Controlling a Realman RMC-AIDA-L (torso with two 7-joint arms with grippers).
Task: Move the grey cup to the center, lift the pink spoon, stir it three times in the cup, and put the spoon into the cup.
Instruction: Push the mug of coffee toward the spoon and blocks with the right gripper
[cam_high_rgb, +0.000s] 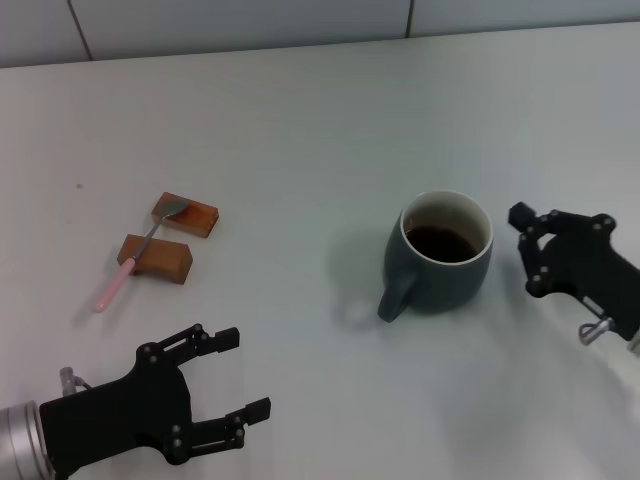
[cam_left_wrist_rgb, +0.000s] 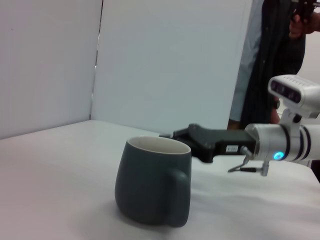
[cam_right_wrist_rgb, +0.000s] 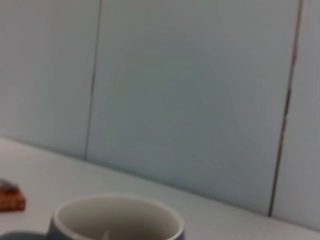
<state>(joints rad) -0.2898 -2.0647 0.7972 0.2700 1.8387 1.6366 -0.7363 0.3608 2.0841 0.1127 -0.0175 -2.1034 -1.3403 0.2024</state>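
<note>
Fingers (cam_high_rgb: 232, 340) of the left gripper (cam_high_rgb: 240, 375) are spread; the right gripper (cam_high_rgb: 524, 250), nearly closed, is just beside the rounded grey-blue ceramic cup (cam_high_rgb: 440, 255).
Dark brown liquid is held in the cup; the slim pink-handled metal spoon (cam_high_rgb: 140, 254) is laid across two brown wooden blocks (cam_high_rgb: 170, 235) on the white table (cam_high_rgb: 300, 130).

Grey cup (cam_high_rgb: 440, 262) is being shown dark grey-blue, whitish inner rim, dark brown liquid inside. Pink spoon (cam_high_rgb: 139, 254): silver bowl and neck, pale pink handle. Two wooden blocks (cam_high_rgb: 156, 258) are being seen orange-brown. Both hands, left (cam_high_rgb: 228, 385) and right (cam_high_rgb: 528, 250), are being rendered black. Desk (cam_high_rgb: 300, 130): plain white.
</note>
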